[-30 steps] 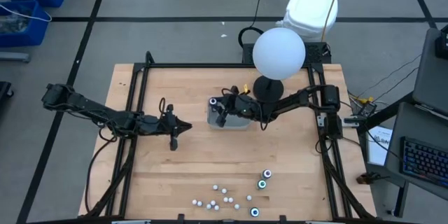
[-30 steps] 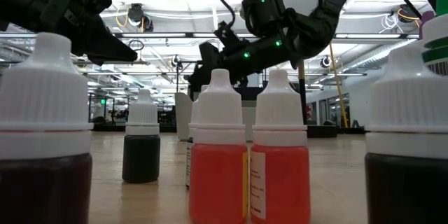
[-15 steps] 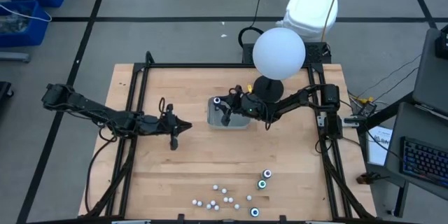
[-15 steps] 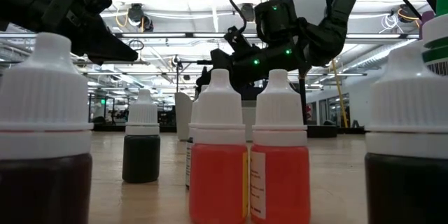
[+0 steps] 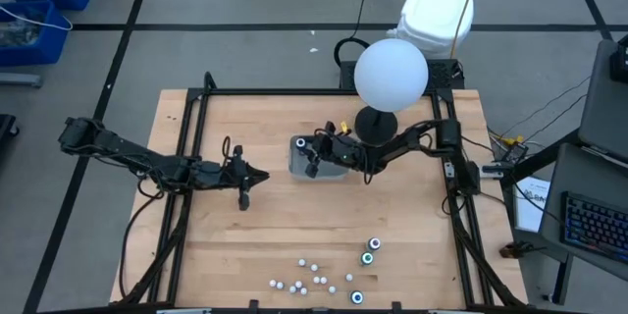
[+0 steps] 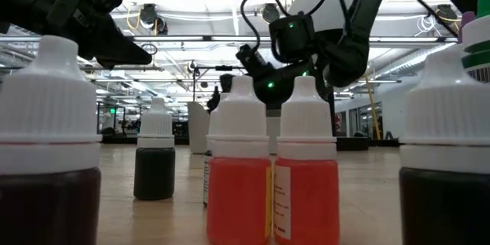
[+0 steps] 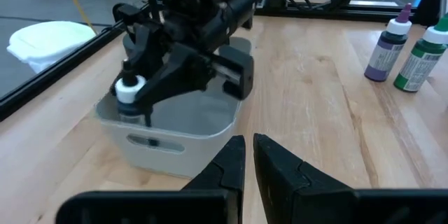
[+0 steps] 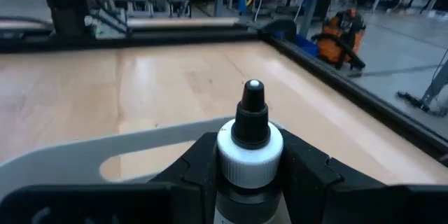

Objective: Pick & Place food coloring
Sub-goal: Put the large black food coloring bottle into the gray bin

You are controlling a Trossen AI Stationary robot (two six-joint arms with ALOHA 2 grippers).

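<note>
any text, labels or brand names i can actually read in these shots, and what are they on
No text can be read here.
Red bottles in the low view: a label strip runs down the side, print too small to read.
Bottle held in the right gripper above the grey tray: no label showing.
Purple and green bottles in the left wrist view: labels blurred.

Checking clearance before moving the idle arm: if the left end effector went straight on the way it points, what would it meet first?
Probably the grey tray, directly ahead of the left end effector; depth is unclear.
</note>
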